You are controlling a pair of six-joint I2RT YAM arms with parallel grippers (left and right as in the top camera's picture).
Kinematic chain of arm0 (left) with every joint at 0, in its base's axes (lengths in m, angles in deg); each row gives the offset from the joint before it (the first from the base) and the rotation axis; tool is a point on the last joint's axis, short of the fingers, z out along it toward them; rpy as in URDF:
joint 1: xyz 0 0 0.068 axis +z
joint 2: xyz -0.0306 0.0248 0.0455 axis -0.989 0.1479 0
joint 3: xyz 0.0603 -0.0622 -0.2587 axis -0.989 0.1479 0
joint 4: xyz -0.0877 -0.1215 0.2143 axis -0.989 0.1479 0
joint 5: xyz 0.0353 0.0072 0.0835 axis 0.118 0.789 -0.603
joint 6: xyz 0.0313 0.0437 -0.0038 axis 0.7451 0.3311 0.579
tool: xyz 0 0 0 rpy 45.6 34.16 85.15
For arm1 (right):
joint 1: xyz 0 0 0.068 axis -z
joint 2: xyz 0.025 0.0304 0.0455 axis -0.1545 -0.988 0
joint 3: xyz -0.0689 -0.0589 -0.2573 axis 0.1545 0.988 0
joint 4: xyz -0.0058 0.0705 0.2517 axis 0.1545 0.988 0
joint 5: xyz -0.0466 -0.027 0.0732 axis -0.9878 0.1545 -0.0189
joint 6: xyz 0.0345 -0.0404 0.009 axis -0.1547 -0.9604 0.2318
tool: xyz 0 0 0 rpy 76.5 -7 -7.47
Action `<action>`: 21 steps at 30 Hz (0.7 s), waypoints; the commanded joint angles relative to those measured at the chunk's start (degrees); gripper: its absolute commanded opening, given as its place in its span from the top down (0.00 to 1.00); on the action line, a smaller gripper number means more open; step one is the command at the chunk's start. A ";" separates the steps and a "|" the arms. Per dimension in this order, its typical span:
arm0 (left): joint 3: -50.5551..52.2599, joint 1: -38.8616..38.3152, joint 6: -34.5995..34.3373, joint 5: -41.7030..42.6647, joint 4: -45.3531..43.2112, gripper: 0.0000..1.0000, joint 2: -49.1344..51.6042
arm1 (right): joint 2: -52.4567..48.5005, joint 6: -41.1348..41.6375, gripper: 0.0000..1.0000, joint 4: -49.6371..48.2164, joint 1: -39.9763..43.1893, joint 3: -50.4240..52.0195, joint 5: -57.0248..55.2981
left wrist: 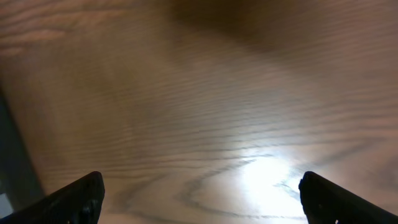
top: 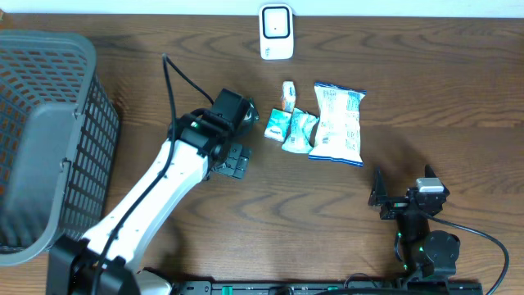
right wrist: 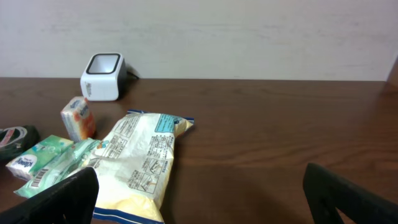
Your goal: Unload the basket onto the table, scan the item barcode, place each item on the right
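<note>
Scanner (top: 277, 31) one, bag (top: 337, 123) one, small packets (top: 278, 124) three, left hand (left wrist: 202, 199), right hand (right wrist: 205, 196) agape, empty

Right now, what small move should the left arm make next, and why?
Probably swing the open left gripper toward the nearest teal packet: it holds nothing, its camera shows only bare table, and no item is at the scanner yet.

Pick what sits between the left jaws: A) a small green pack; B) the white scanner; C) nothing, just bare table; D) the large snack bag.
C: in the left wrist view the left jaws stand wide apart over bare table, while overhead the snack bag, green pack and scanner lie clear of them.
</note>
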 commanded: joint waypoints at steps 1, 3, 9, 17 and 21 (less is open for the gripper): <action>-0.22 1.73 -3.13 -4.31 0.07 0.02 0.48 | 0.20 -0.42 0.01 0.09 0.72 0.15 -0.09; -0.22 3.13 -3.15 -4.28 -0.66 0.02 0.13 | 0.20 -0.42 0.01 0.09 0.72 0.15 -0.09; -0.22 11.43 -12.39 -3.85 -2.91 0.02 -0.37 | 0.20 -0.42 0.01 0.04 0.72 0.15 -0.09; -0.22 16.46 -12.33 -3.39 -0.96 0.02 -0.37 | 0.20 18.27 0.01 -2.32 0.63 0.15 24.46; -0.22 16.79 -12.33 -3.37 -0.76 0.02 -0.37 | 0.20 26.36 0.01 -8.41 0.63 0.15 29.11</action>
